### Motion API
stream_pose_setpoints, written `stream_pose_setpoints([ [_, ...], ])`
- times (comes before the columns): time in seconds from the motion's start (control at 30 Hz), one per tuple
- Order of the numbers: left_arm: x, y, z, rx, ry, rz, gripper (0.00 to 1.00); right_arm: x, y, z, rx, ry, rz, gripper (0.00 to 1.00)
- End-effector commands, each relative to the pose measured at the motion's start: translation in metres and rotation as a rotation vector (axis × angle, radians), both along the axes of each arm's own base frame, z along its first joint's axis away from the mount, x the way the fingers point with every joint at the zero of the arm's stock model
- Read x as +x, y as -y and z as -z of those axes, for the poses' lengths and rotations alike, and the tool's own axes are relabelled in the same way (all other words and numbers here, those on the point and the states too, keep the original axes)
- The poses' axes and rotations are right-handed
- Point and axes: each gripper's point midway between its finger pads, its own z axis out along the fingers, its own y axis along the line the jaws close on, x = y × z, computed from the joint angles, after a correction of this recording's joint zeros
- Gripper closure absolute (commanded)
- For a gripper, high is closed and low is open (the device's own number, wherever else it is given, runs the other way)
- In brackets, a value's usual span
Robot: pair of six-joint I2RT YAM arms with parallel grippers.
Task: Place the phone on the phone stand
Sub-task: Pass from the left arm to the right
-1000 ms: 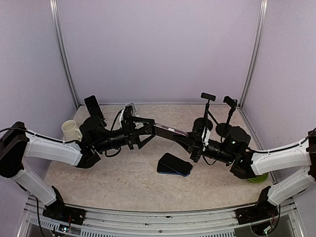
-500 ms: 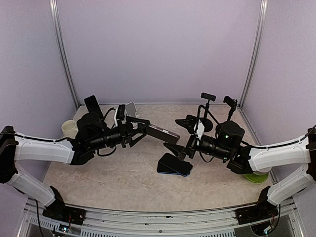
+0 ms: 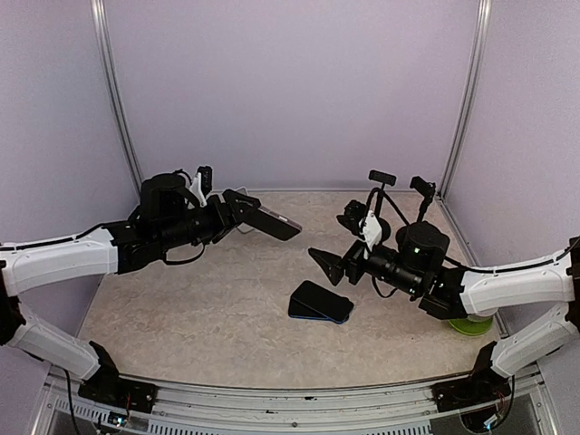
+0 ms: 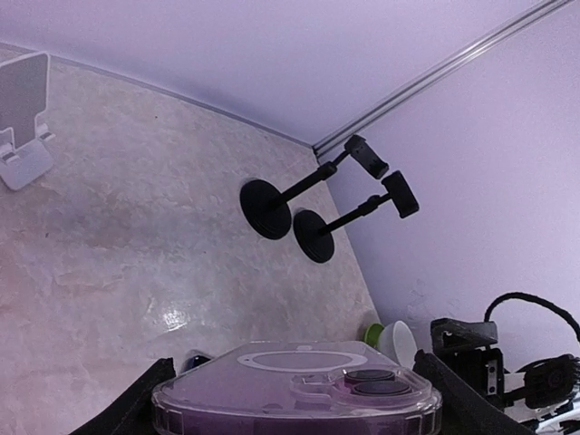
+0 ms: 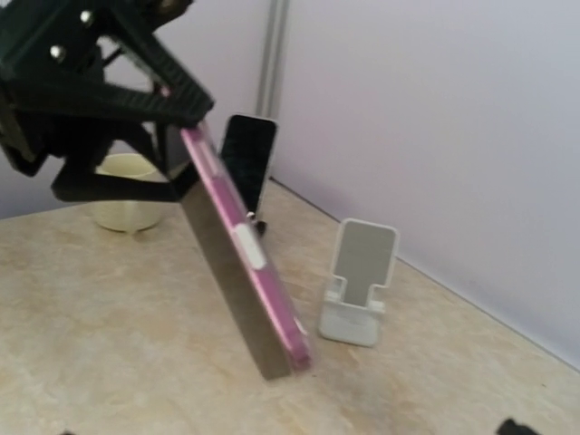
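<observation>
A purple phone in a clear case (image 3: 274,223) hangs above the table at the back left. My left gripper (image 3: 246,214) is shut on its near end, and in the left wrist view the phone (image 4: 294,385) spans the gap between both fingers. The white phone stand (image 5: 360,281) is empty and sits just behind the phone's lower tip. From above, the stand (image 3: 239,193) is mostly hidden by the left gripper. My right gripper (image 3: 337,241) is open and empty, well to the right of the phone.
A dark blue phone (image 3: 320,302) lies flat mid-table under the right gripper. Two black clamp stands (image 3: 382,178) rise at the back right. A green bowl (image 3: 471,325) sits at the right edge. At the back left are a black phone on a stand (image 5: 246,156) and a cream cup (image 5: 127,192).
The right gripper opened, let go of the purple phone and moved slightly towards the back. The left arm carried the phone left and back, towards the white stand.
</observation>
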Motion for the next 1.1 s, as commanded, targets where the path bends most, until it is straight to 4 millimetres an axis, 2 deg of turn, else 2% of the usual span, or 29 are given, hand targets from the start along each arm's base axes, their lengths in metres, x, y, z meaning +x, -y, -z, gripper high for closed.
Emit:
stream_pose_setpoints([
  [0.0,0.021,-0.014,-0.009,0.073,0.034,-0.087,0.51,0.002,0.012,-0.004,0.019,-0.012,0.063,0.0],
  [0.23,0.05,-0.018,-0.001,0.177,0.002,-0.158,0.58,0.003,0.018,-0.002,0.009,-0.014,0.091,0.0],
  [0.47,0.09,-0.036,-0.003,0.3,-0.046,-0.346,0.61,0.004,0.018,0.002,-0.001,-0.02,0.096,0.0],
  [0.6,0.108,-0.046,0.005,0.377,-0.087,-0.442,0.6,0.004,0.019,0.002,-0.004,-0.021,0.098,0.0],
  [0.8,0.13,-0.048,0.02,0.478,-0.143,-0.515,0.64,0.003,0.022,0.003,-0.01,-0.017,0.103,0.0],
  [1.07,0.158,-0.058,0.033,0.521,-0.183,-0.598,0.64,0.001,0.028,0.002,-0.011,-0.01,0.113,0.0],
])
